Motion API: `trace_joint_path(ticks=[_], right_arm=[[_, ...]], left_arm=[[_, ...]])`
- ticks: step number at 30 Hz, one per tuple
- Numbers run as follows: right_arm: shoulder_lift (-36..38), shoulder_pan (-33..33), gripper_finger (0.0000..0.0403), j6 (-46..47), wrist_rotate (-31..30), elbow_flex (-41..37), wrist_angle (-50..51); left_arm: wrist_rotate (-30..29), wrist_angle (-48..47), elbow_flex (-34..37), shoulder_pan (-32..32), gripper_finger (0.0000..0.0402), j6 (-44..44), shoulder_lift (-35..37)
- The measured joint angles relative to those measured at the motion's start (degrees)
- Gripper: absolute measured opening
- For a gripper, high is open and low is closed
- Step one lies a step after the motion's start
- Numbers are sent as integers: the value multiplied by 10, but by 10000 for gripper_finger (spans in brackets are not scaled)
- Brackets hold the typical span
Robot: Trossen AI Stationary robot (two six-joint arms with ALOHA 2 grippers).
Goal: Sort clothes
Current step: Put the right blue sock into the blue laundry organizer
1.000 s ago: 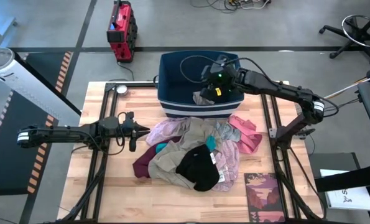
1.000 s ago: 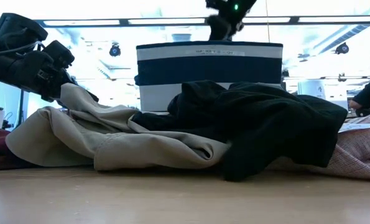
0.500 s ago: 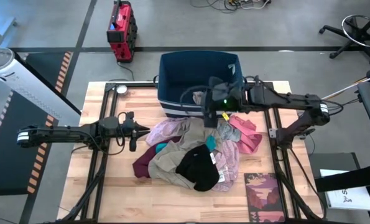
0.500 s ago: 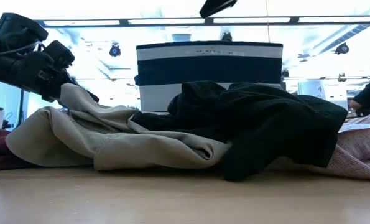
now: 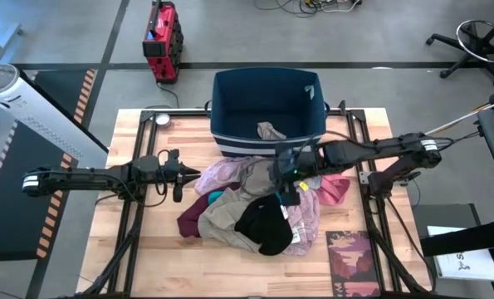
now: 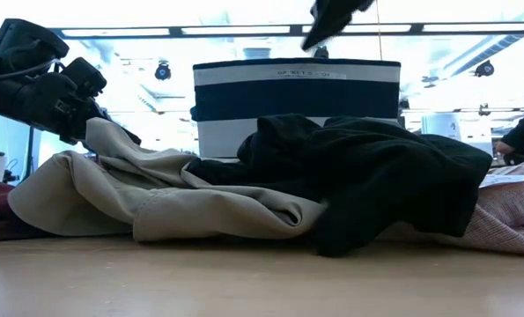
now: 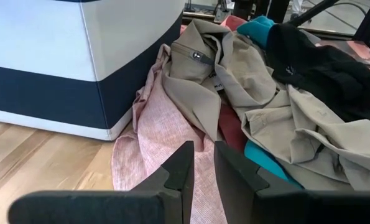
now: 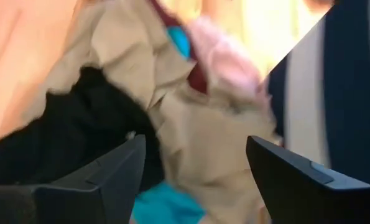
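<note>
The clothes lie in a heap at the table's middle: a mauve-pink piece (image 5: 226,174), a tan one (image 5: 230,218), a black one (image 5: 265,224), maroon (image 5: 193,218), teal (image 5: 216,197) and coral pink (image 5: 334,184). One tan-grey garment (image 5: 270,130) lies inside the dark blue bin (image 5: 267,91). My right gripper (image 5: 286,187) hangs open above the heap's far right part, tipped down, with nothing between its fingers (image 8: 194,149). My left gripper (image 5: 178,178) rests at the heap's left edge, shut and empty (image 7: 202,152), just short of the mauve-pink cloth (image 7: 153,130).
The bin stands at the table's far middle, right behind the heap. A dark red printed booklet (image 5: 352,257) lies at the near right corner. A small white disc (image 5: 162,119) sits at the far left. Bare wood shows along the near edge (image 5: 188,266).
My right gripper has swung from above the bin toward the near edge and sunk, tipping down, until it stands over the heap. The tan-grey garment stays behind in the bin. The heap has not shifted.
</note>
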State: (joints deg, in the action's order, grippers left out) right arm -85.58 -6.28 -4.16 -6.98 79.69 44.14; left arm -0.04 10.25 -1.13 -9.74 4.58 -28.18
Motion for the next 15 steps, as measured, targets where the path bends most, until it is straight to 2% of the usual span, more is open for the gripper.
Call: trace_joint_path(ticks=[8,15], right_arm=[[0,-28,280,57,0,-92,-28],[0,-34,262,57,-5,-149,-29]], left_arm=[[0,1,0,0,50,0,-1],[0,1,0,0,50,0,-1]])
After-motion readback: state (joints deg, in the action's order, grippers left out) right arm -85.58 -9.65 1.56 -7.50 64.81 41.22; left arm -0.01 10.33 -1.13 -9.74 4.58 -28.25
